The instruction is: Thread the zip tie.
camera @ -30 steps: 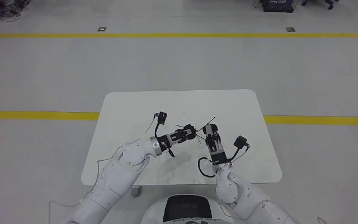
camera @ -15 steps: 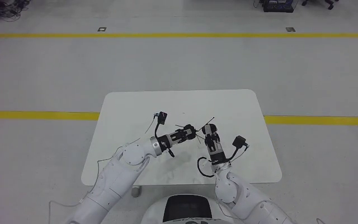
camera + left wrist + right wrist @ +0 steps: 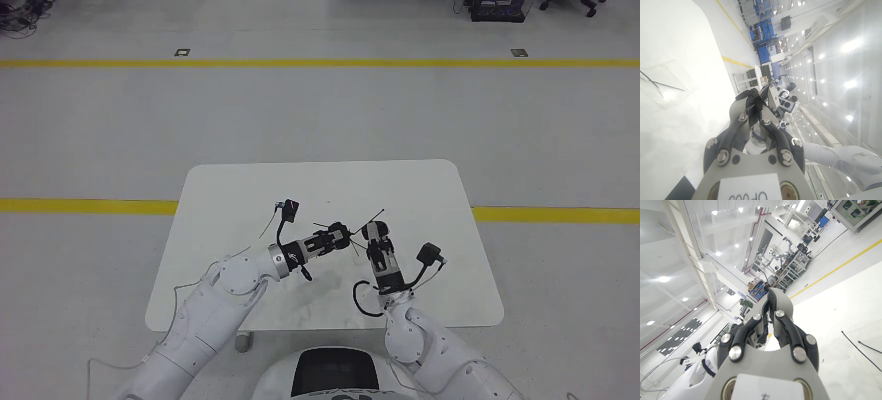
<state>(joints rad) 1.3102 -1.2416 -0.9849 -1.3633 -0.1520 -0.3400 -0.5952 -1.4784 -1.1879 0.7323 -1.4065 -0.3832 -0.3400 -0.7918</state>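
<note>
Black, thin plastic zip tie point(image 3: 767, 284) pinched in the right gripper point(image 3: 769, 294), fingers shut tight on it. Sticks out past the fingertips and bends a little at the far end. Held up in the air over the middle of the flat white table point(image 3: 420, 190).

Left gripper point(image 3: 753, 98) just beside the right one, almost tip to tip, up off the table as well. Fingers closed together there too, with something black and crumpled between the tips. Cannot tell whether part of the tie or not.

More loose thin black zip ties point(image 3: 857, 347) lying flat on the table near the two grippers. Some crossed over each other on a see-through plastic sheet point(image 3: 677, 72).

Yellow tape lines point(image 3: 90, 206) on the pale grey floor point(image 3: 320, 110) beside the table and behind it.
</note>
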